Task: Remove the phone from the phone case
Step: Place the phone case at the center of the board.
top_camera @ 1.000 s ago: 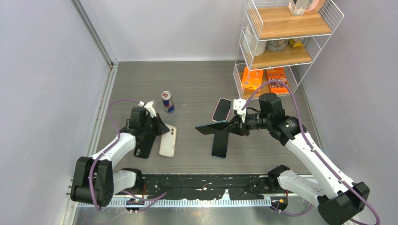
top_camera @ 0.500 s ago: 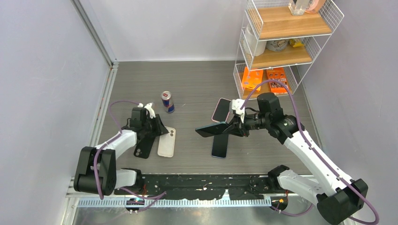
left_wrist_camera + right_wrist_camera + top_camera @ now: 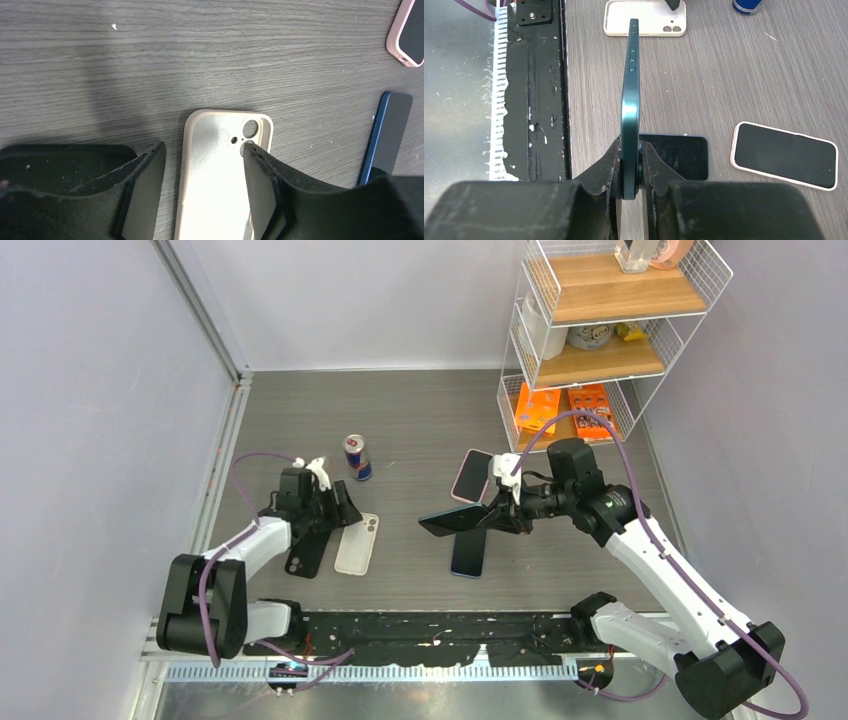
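Observation:
The empty cream phone case lies flat on the table, inside up, camera holes at its far end. My left gripper stands open just above it, one finger on each side, holding nothing. In the top view the case lies just right of the left gripper. My right gripper is shut on one end of a dark teal phone, seen edge-on with its side buttons showing. From above, that phone hangs over the table's middle, sticking out left of the right gripper.
A black case lies left of the cream one. A blue phone lies under the held phone. A pink-cased phone lies behind it. A red and blue can stands further back. A wire shelf fills the back right.
My left gripper has opened and let go of the cream case, which now rests on the table. The right arm has shifted the teal phone slightly.

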Available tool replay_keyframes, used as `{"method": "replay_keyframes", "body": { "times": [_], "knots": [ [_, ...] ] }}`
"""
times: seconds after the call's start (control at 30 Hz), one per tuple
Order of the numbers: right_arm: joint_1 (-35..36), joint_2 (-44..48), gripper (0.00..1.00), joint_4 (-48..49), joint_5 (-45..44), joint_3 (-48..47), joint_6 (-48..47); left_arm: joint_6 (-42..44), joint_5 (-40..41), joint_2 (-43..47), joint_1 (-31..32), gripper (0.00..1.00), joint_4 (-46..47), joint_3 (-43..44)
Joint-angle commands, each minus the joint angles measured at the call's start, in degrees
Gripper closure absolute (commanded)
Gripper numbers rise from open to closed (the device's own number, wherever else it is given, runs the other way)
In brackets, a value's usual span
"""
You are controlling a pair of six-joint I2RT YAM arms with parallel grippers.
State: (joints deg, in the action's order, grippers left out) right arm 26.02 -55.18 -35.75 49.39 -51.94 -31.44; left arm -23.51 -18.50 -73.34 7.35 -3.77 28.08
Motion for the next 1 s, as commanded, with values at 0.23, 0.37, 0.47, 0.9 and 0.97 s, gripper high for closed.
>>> {"method": "replay_keyframes", "body": {
  "times": [0.23,0.37,0.47,0.9,0.97],
  "knots": [
    [-0.25,0.74,0.95,-0.65,-2.18,-2.23,-2.71,3.11,-2.01,10.13,3.91,0.21,-0.01,1.8],
    [-0.27,0.29,0.95,-3.17,-4.5,-2.72,-3.2,6.46,1.08,13.39,10.47,0.11,-0.21,2.17],
    [-0.41,-0.94,0.95,-5.09,-5.64,-3.15,-3.78,9.04,3.53,13.09,13.47,0.06,-1.93,4.23],
    [-0.46,-16.18,0.95,-20.88,-3.7,-12.69,-11.7,20.14,7.35,13.72,19.49,0.05,-5.79,7.57],
    [-0.4,-19.53,0.95,-23.19,-3.47,-15.25,-12.81,21.24,7.09,15.01,19.54,0.05,-5.8,7.15]
  ]
}}
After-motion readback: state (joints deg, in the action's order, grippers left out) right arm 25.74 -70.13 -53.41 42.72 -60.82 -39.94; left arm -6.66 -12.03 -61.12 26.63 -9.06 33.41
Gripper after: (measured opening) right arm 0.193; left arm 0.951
